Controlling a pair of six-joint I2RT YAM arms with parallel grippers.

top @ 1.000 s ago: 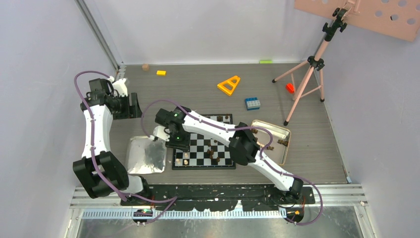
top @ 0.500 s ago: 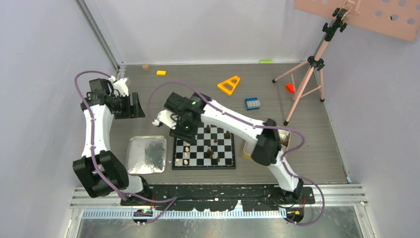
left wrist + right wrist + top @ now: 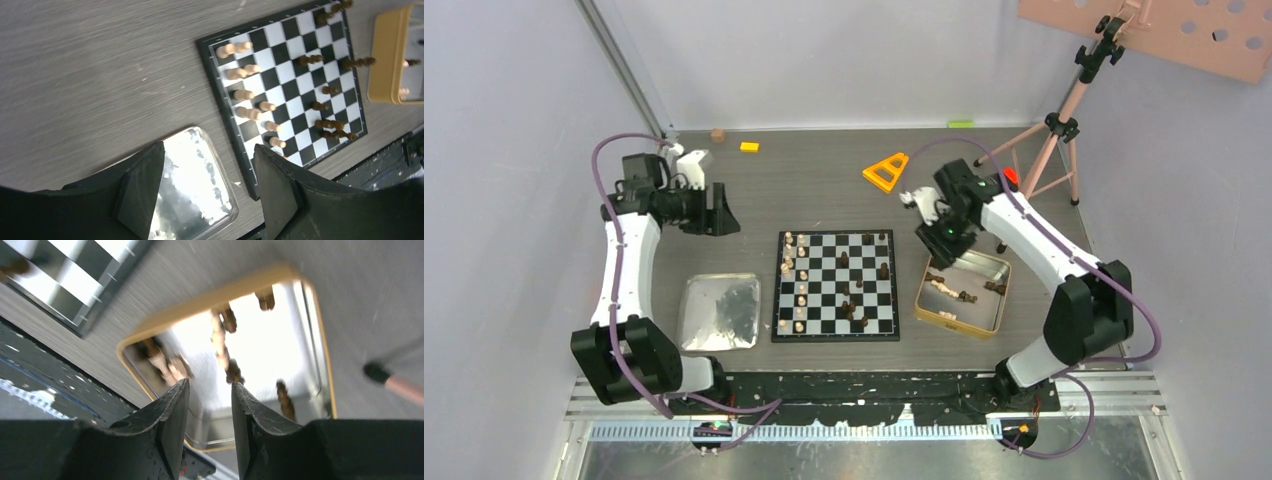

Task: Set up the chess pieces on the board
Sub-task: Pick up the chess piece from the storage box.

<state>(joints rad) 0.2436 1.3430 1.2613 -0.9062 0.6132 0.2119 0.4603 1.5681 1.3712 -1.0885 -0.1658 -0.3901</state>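
tray: silver tray (image 3: 696, 320) is lying at the near left of the worktop (image 3: 824, 190), just left of the board; contents unclear, only a dark patch is showing
board: chessboard (image 3: 834, 338) is lying flat at the near centre, between tray and tin
light pieces: light pieces (image 3: 243, 95) are standing in the board's two left columns, some squares open between them
dark pieces: dark pieces (image 3: 856, 303) are standing scattered over the middle and right columns, two at the far edge
tin: gold-rimmed tin (image 3: 949, 322) is sitting just right of the board, close but not touching
loose pieces: loose pieces (image 3: 220, 342), light and dark, are lying on their sides inside the tin
right hand: right hand (image 3: 210, 385) is hovering above the tin's far left corner, pointing down; fingers are standing partly apart, nothing between them
left hand: left hand (image 3: 207, 150) is hanging over bare worktop beyond the tray, well apart from the board; fingers are spread wide, gripping nothing
far items: orange triangle (image 3: 886, 172), yellow brick (image 3: 749, 147) and brown cube (image 3: 717, 134) are lying toward the back wall
tripod: pink tripod (image 3: 1049, 150) is standing at the far right
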